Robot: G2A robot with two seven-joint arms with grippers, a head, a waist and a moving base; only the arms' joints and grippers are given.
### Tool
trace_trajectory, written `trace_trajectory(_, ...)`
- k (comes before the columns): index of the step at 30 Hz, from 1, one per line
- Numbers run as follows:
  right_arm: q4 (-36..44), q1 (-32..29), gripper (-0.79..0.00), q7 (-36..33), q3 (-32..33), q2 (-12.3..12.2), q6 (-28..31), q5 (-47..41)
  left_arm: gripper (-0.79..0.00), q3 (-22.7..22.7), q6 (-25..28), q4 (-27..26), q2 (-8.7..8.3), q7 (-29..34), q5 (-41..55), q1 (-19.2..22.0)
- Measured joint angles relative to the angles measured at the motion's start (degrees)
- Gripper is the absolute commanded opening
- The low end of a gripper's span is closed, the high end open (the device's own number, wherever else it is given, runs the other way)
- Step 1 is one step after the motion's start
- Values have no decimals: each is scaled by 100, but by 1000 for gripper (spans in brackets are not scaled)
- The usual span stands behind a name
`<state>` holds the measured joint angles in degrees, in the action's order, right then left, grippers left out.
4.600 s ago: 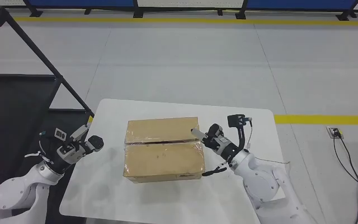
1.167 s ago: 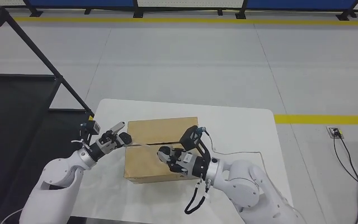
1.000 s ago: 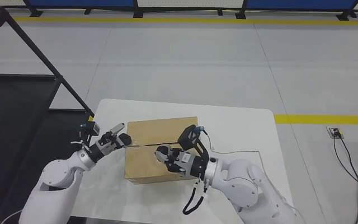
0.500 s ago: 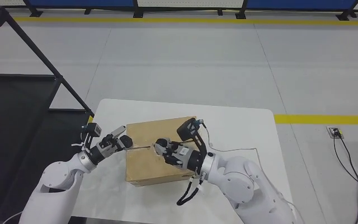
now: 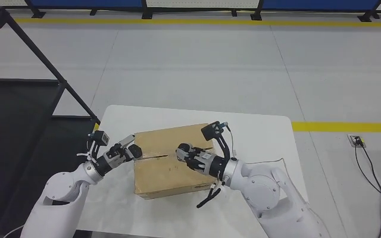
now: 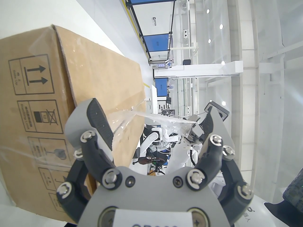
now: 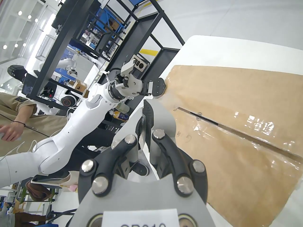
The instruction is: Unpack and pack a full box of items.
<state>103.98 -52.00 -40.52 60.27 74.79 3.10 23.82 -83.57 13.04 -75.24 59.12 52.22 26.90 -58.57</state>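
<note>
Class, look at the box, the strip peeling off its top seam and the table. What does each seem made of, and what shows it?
Box: matte brown cardboard, probably corrugated; thick cut edge visible at its corner.
Tape strip: clear glossy plastic film, see-through and glinting.
Table: smooth white top, perhaps laminate or painted board; cannot tell.

Brown cardboard box (image 5: 169, 163) — flaps shut, clear tape (image 6: 163, 118) partly peeled off seam — on white table (image 5: 262, 131)

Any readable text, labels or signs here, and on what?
Box side: handling pictograms, including two arrows; captions too small to read.
Left gripper base label: cut off, unreadable.
Right gripper base label: cut off, unreadable.
Tape in right gripper: no print.
Wall signs behind: too small.
</note>
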Motion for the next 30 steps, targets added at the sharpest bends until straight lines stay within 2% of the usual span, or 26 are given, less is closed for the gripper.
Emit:
trace_trajectory(9,346,-204,-785,124,-45,-15,128,102,0,-42,107,-197,-23,112,-36,-159)
trace_trajectory(18,557,-330,-785,116,-218,-14,257,218,0,-3,178,-181,-35,178,-154,-229)
trace_trajectory(26,765,-463,-785,387,-301,-9,422,369,0,-15,275,-236,-40,176,-107,-288)
trace_trajectory(30,827,-517,-785,424,-302,-13,335,486,0,-65,326,-327,-50,225,-28,-361)
